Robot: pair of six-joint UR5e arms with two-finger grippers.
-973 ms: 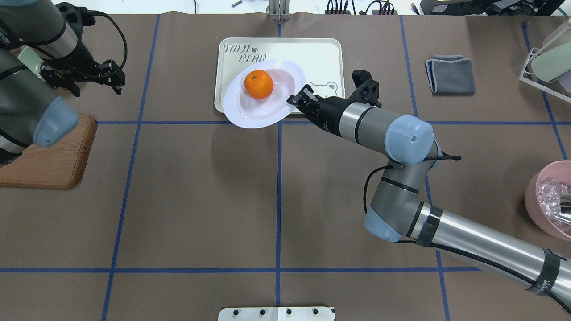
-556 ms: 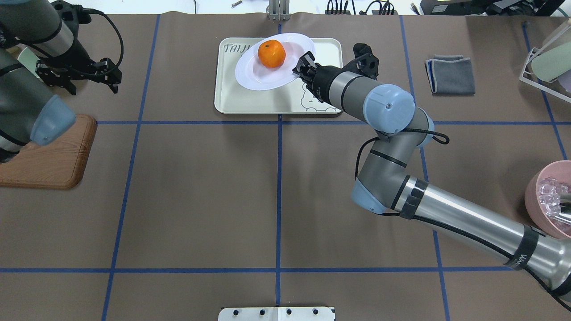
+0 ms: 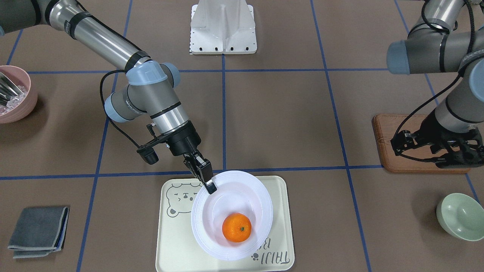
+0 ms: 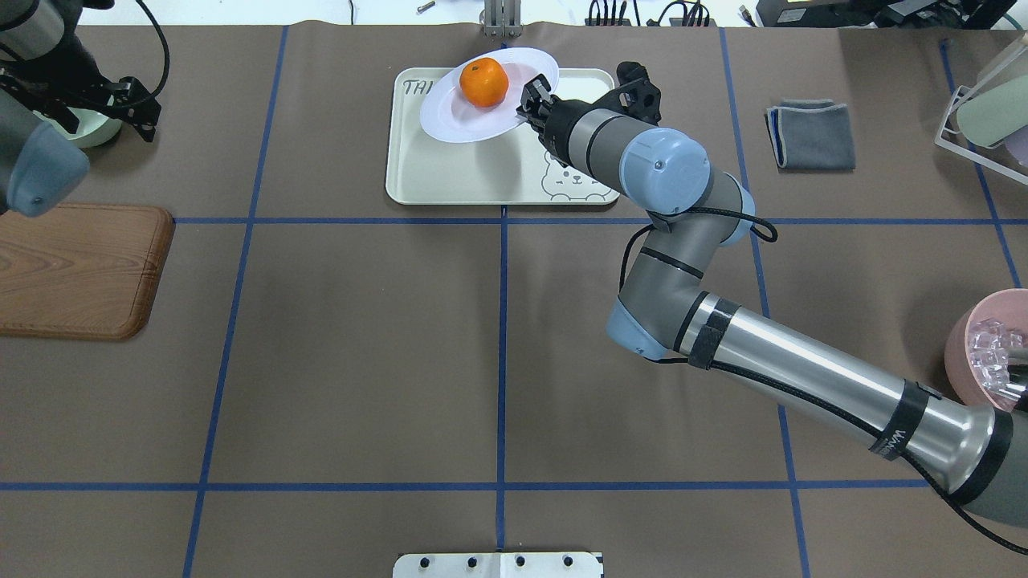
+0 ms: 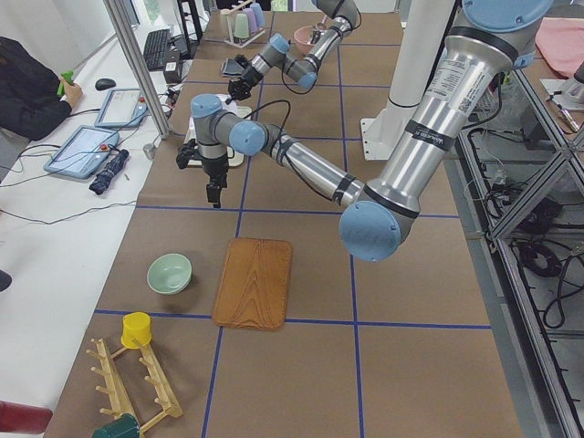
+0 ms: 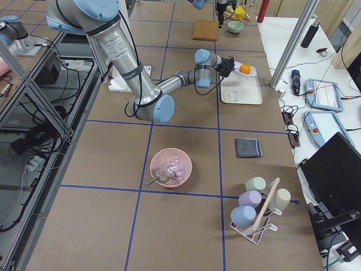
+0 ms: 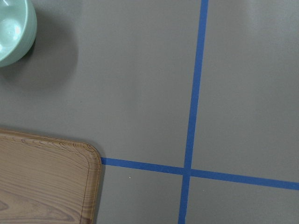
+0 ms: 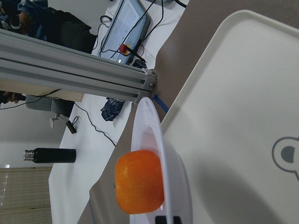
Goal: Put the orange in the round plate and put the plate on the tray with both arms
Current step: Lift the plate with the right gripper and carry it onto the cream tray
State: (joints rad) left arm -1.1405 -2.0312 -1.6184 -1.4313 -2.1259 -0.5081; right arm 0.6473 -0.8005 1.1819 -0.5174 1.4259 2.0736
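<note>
Now the right tool (image 4: 530, 100) clamps the round plate (image 4: 458, 120), hollow-up over the tray (image 4: 450, 178), orange (image 4: 483, 82) inside.

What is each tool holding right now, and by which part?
The right tool pinches the glossy white round plate by its rim, with the small orange fruit sitting in the plate. Nothing shows in the left tool.

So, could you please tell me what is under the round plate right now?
The tray lies under the round plate, which the right end effector holds by its rim, raised. The plate covers part of the tray's lettering. Most of the tray is still in view.
</note>
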